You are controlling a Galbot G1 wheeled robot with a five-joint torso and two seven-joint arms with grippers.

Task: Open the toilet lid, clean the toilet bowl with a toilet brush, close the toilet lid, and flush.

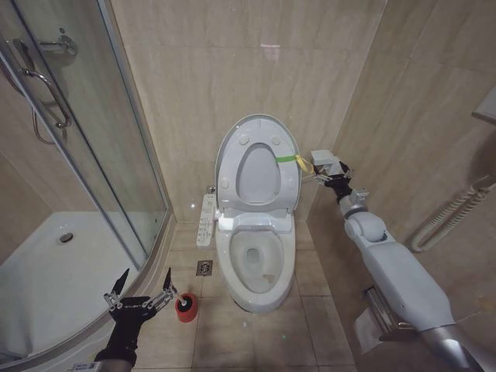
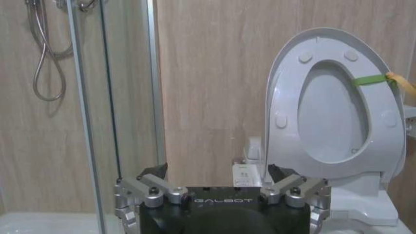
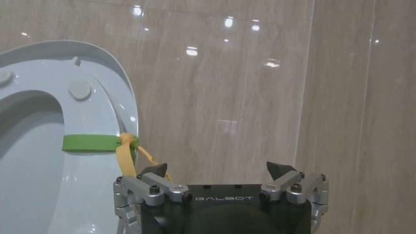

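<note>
The toilet lid (image 1: 258,175) stands upright against the back wall, with the seat ring (image 1: 232,167) raised against it. A yellow-green strap (image 1: 287,158) crosses its right edge. The white toilet bowl (image 1: 256,260) lies open below. My right gripper (image 1: 328,175) is open just right of the lid, close beside the strap (image 3: 91,142), with nothing held. The toilet brush (image 1: 177,295) stands in a red holder (image 1: 186,308) on the floor left of the bowl. My left gripper (image 1: 142,284) hovers open just left of the holder and faces the lid (image 2: 331,112).
A narrow button panel (image 1: 206,218) hangs at the bowl's left side. The glass shower door (image 1: 85,155) and white shower tray (image 1: 54,263) close off the left. A floor drain (image 1: 204,268) lies near the bowl. A white hose (image 1: 449,221) runs along the right wall.
</note>
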